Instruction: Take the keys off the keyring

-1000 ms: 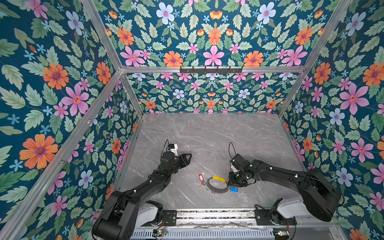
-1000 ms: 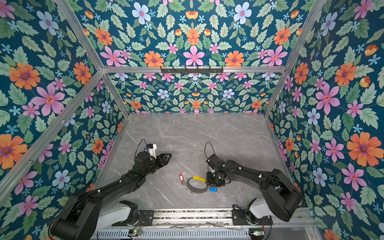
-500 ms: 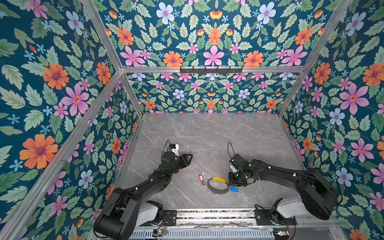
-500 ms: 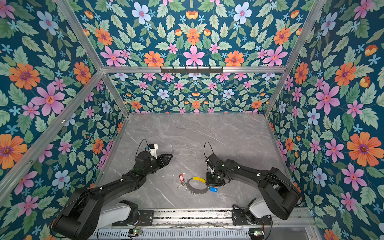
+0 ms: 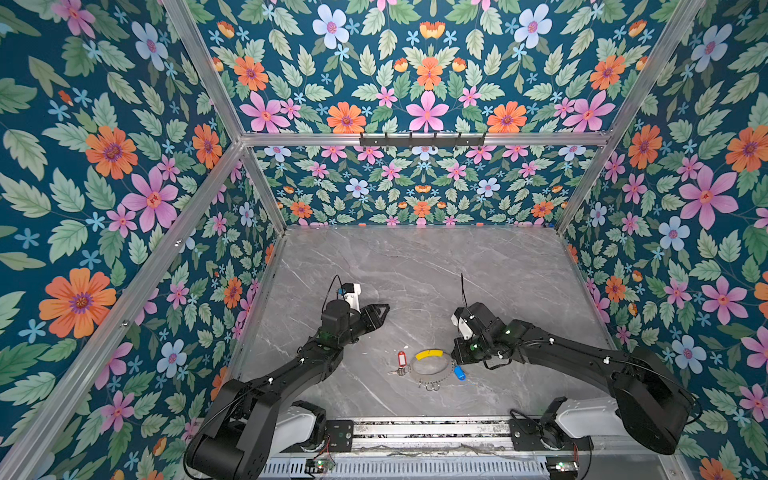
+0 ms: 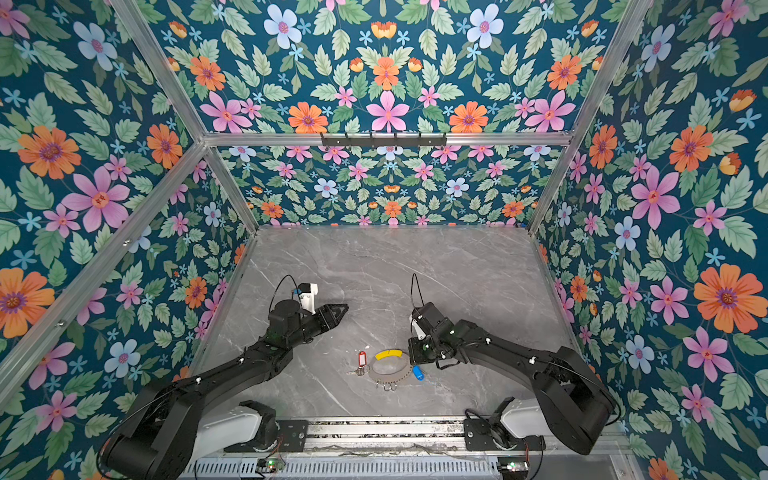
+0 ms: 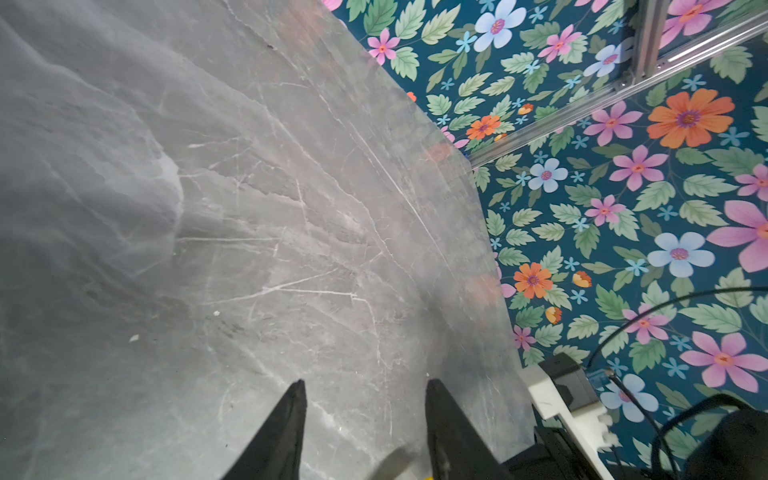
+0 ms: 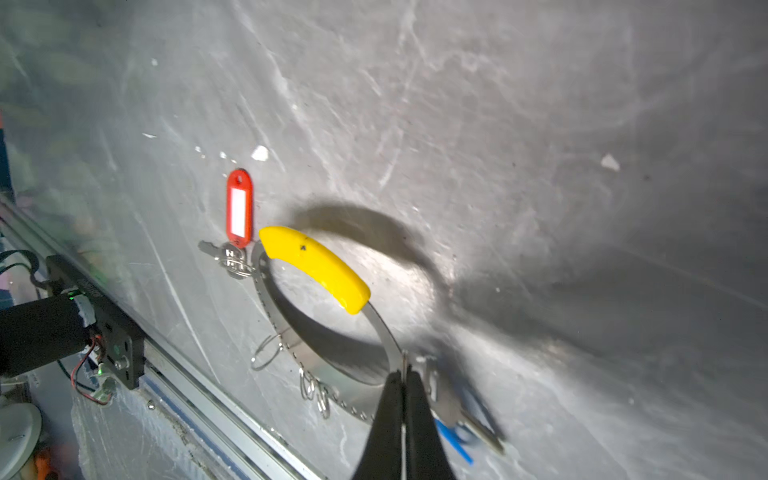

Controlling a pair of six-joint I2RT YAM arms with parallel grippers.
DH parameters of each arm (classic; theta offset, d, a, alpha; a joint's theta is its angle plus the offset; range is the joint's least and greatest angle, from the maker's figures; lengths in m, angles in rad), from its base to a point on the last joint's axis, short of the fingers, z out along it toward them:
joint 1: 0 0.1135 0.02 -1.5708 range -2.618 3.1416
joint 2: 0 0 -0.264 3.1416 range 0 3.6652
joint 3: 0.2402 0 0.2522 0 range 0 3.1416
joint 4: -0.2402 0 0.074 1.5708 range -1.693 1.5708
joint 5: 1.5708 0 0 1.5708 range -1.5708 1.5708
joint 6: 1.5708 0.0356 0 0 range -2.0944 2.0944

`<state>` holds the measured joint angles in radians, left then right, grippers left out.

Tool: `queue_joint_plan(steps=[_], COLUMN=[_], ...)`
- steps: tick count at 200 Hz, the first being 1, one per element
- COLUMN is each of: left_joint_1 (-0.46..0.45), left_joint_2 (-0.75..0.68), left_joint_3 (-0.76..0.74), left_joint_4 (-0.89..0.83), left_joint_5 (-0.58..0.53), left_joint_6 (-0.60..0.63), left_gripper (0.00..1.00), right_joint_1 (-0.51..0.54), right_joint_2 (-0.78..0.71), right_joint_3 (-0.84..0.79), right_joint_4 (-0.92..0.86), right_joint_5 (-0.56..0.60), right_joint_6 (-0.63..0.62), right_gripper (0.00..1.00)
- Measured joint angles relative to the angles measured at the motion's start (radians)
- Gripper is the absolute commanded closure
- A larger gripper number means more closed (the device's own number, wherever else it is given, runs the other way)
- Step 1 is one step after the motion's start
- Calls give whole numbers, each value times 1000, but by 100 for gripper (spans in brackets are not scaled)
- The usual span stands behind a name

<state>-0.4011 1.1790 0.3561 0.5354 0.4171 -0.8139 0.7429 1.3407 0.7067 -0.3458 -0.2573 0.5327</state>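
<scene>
Fingers of our right hand [image 8: 402,376] just pinched the edge of the big grey keyring with a yellow piece [image 8: 316,266] on the grey stone bench [image 5: 415,270], so our spread left hand can then hold it while our right hand pulls off the blue-tagged silver key [image 5: 458,372].

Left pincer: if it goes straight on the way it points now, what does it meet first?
Probably nothing near: ahead of the left pincer lies only bare table, then the flowered wall. The right arm sits aside; depth is unclear.
</scene>
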Motion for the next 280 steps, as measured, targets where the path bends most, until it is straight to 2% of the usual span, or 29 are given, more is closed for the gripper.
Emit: queue_joint_plan(steps=[47,65,92,114,143,163,216,248,263,280], left_joint_1=[-8,-10,-11,-11,-13,-28,-170,-244,-309,-397], left_joint_2=[-45,-56,-56,-36,-25,-28,-14,23,63,94], left_joint_3=[7,11,47,60,49,63,170,199,219,231], left_joint_4=[51,77,70,66,42,-21,-331,-466,-508,-549], left_joint_5=[68,97,132,150,161,158,61,20,-25,-11], left_joint_6=[-23,-27,-40,-39,-39,-16,135,193,208,214], left_gripper=[41,36,35,32,30,30,30,36,37,37], right_joint_1=[0,0,0,0,0,0,0,0,0,0], right_joint_2=[-21,-21,10,47,66,63,-16,-85,-137,-178], right_joint_3=[18,24,31,40,58,62,26,-13,-49,-80], right_joint_4=[80,104,125,119,103,94,50,24,6,-3], right_joint_5=[-38,-53,-54,-49,-24,-10,55,104,122,145], right_joint_6=[-90,-105,-113,-112,-97,-93,-66,-41,-33,-15], right_gripper=[100,100,100,90,63,55,48,48,48,48])
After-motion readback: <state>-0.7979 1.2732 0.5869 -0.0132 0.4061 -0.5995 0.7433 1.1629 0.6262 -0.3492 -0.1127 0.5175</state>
